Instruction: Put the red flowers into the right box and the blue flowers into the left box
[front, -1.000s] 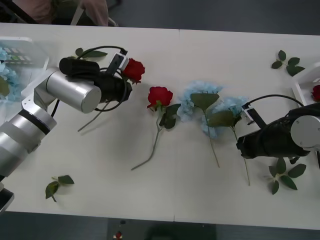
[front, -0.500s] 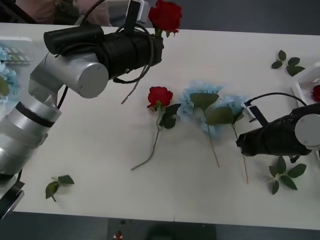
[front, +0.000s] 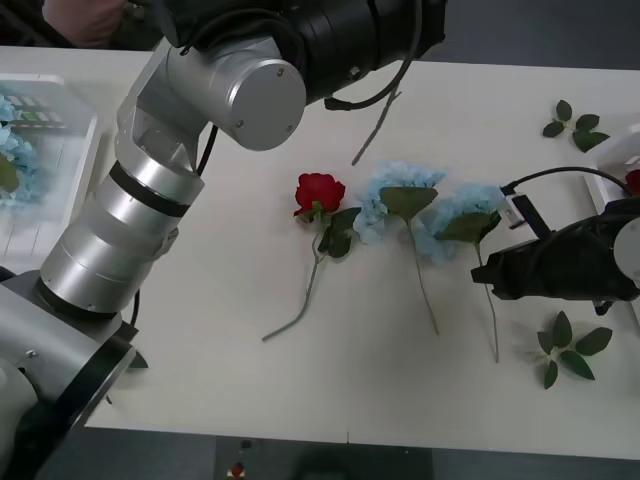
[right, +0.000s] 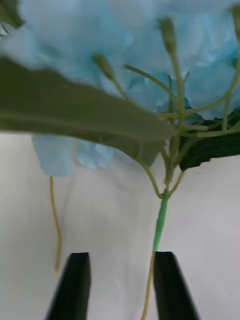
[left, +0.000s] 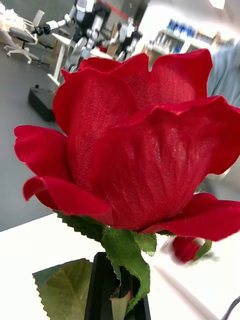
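Observation:
My left gripper (left: 117, 295) is shut on the stem of a red rose (left: 135, 150), held high above the table's far edge. In the front view my left arm (front: 330, 35) reaches across the top and the rose's stem (front: 377, 130) hangs below it. A second red rose (front: 319, 192) lies mid-table. Two blue flowers (front: 400, 195) (front: 465, 215) lie right of it. My right gripper (front: 483, 275) sits low at the right blue flower's stem (right: 160, 225), open (right: 122, 287), with the stem just inside one finger (right: 172, 285). The right box (front: 612, 165) holds a red rose (front: 633, 183). The left box (front: 55, 140) holds blue flowers (front: 12, 155).
Loose green leaf sprigs (front: 568, 348) lie at the far right (front: 573, 125) and near my right arm. The table's front edge runs along the bottom of the front view. A person's sleeve (front: 85, 18) shows beyond the far left corner.
My left arm has lifted the rose off the table and swung it up and to the right, past the top of the front view. The right gripper has stayed at the blue flower's stem.

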